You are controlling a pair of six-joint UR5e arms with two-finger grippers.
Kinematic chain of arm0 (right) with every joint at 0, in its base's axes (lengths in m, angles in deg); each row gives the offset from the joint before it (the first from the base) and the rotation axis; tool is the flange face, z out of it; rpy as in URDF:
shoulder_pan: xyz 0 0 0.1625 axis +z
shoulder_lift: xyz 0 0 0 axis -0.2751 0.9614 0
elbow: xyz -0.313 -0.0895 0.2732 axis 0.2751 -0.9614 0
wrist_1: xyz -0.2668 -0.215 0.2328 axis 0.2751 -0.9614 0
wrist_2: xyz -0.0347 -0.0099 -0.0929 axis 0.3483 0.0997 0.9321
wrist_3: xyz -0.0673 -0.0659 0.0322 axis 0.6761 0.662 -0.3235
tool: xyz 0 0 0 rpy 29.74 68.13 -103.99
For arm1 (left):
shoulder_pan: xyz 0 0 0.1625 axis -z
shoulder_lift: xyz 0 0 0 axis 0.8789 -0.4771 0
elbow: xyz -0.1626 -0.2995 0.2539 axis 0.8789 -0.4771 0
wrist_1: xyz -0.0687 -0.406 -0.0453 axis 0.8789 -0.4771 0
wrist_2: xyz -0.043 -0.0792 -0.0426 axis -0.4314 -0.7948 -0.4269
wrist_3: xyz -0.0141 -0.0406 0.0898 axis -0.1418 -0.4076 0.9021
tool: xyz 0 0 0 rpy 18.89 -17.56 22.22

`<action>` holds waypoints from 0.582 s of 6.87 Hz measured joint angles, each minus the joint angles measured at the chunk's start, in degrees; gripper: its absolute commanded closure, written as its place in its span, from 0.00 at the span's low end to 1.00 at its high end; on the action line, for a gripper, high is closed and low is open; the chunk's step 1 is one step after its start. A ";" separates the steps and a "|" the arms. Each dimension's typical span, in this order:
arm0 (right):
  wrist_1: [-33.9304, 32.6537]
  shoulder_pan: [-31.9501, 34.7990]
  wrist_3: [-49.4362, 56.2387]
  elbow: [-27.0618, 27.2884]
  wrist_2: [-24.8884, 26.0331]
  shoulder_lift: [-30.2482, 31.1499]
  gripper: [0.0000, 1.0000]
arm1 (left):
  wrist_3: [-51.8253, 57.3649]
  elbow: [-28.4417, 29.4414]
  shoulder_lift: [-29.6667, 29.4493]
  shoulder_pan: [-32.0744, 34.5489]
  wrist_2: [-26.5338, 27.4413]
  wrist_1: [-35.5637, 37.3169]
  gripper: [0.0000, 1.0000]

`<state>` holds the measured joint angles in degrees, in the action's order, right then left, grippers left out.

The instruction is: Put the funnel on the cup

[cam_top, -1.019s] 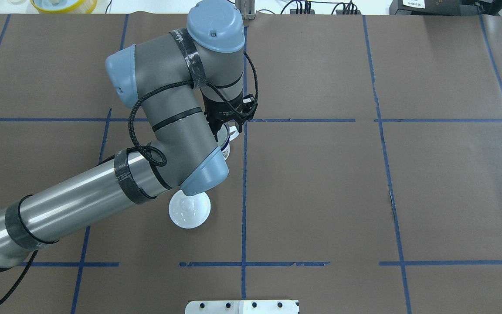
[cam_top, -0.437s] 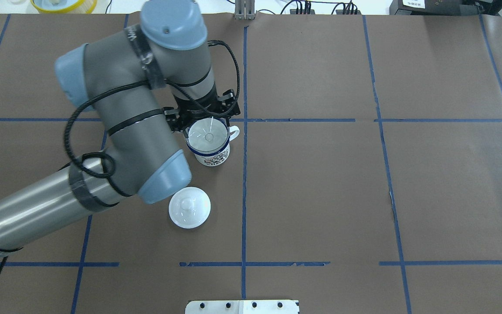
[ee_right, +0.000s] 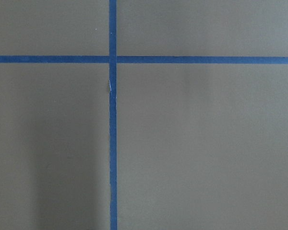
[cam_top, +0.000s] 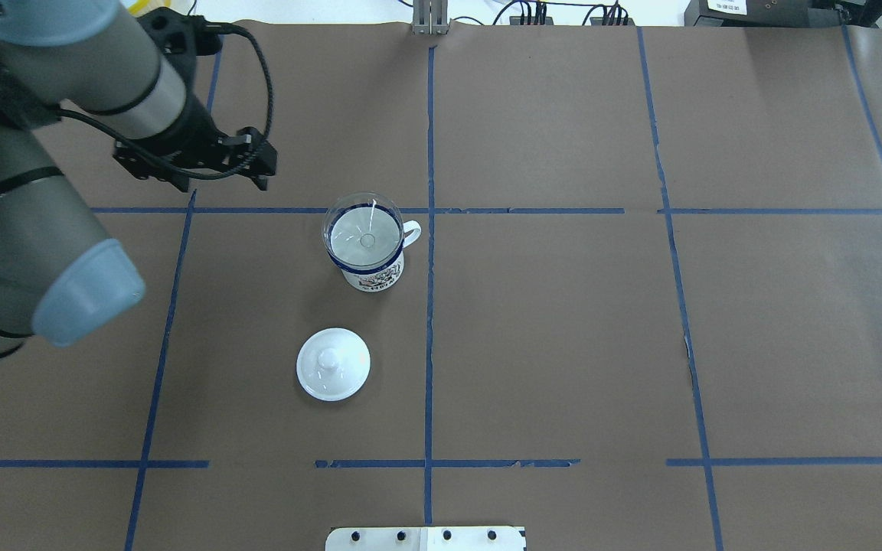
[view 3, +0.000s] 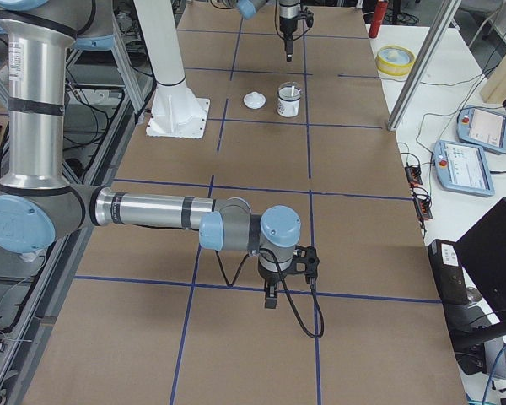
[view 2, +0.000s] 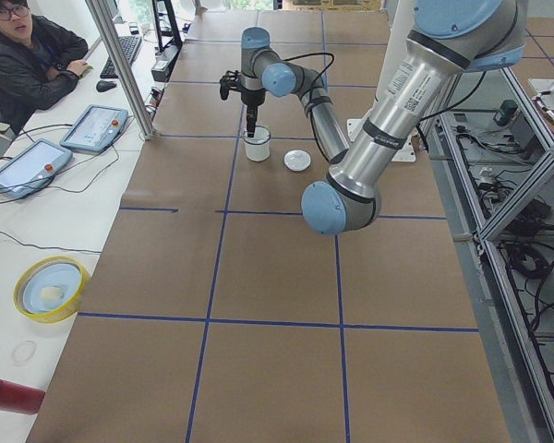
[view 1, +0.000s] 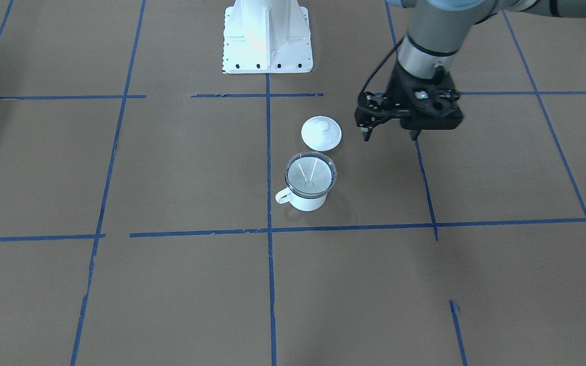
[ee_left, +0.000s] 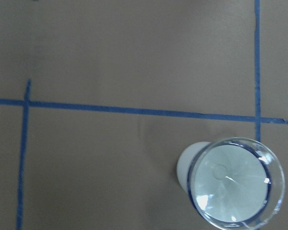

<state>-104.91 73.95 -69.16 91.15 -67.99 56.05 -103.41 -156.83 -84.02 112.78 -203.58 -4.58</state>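
- Clear funnel (cam_top: 364,233): wide see-thru cone, small centre hole, sits upright in white, blue-rimmed cup (cam_top: 377,278).
- Left gripper (view 1: 390,135): fingers spread, empty.
- Right gripper (view 3: 270,297): finger state can't tell.

You will see: clear funnel (cam_top: 365,233); white mug (cam_top: 374,278), dark blue rim, dark printed band; white lid (cam_top: 333,364); brown table covering (cam_top: 563,344) crossed by a blue tape grid (cam_top: 428,344).
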 measured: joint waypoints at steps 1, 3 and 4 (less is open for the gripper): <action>0.00 0.00 0.00 0.00 0.00 0.00 0.00 | 9.82 -0.64 5.40 5.77 -1.00 -1.44 0.00; 0.00 0.00 0.00 0.00 0.00 0.00 0.00 | 32.49 1.92 17.98 19.07 -7.55 -7.56 0.00; 0.00 0.00 0.00 0.00 0.00 0.00 0.00 | 41.53 6.03 23.22 25.82 -11.78 -11.16 0.00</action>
<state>-104.91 73.95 -69.16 91.15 -67.99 56.06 -61.88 -150.80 -60.80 138.61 -215.36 -15.74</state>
